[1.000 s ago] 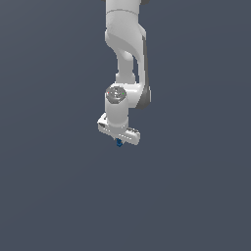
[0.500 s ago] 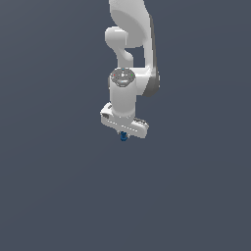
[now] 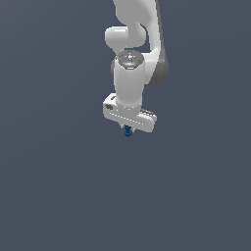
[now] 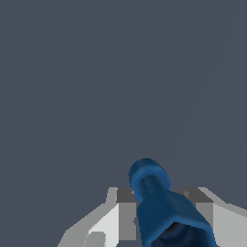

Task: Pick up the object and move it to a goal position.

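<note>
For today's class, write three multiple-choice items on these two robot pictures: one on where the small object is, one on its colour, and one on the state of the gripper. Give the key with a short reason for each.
1. Where is the object?
A. Lying far to the exterior view's left of the arm
B. Between the fingers, just under the gripper
C. Resting on top of the arm's wrist joint

2. What colour is the object?
A. Red
B. Yellow
C. Blue

3. What is the state of the gripper?
A. Shut on the object
B. Wide open with nothing in it
C. Out of view in both pictures

Key:
1 B: the object pokes out directly below the gripper, and the wrist view shows it between the fingers.
2 C: it is bright blue in both views.
3 A: the fingers sit close on either side of the object, which hangs with nothing visible beneath it.
</note>
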Motion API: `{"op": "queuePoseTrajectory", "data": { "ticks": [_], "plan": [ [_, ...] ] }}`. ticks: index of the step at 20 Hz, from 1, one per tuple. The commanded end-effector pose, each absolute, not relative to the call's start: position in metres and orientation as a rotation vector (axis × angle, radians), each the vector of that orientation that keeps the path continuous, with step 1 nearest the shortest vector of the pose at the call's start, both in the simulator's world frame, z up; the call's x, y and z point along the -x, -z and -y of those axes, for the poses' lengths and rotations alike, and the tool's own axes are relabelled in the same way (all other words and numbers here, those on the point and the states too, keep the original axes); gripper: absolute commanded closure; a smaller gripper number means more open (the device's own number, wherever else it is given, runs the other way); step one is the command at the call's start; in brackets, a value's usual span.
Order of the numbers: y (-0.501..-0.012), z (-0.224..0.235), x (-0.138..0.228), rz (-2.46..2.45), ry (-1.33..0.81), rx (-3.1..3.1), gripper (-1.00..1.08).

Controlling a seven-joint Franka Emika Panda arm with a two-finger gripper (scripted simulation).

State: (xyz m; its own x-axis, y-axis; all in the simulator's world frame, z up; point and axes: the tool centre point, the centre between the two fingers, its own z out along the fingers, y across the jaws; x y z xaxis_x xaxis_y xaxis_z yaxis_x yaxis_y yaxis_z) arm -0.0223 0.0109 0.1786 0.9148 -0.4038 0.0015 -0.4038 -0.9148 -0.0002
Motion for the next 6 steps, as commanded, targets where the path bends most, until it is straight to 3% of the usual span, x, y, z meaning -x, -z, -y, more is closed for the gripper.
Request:
{"op": "queuePoseTrajectory", "data": {
  "ticks": [1,6],
  "plan": [
    [-0.1832,-0.0125,0.0215,0.649,-0.001,-3.073,1.08],
    [-0.1814,-0.0123,0.0207,0.648,0.000,-3.074,1.08]
  ]
}}
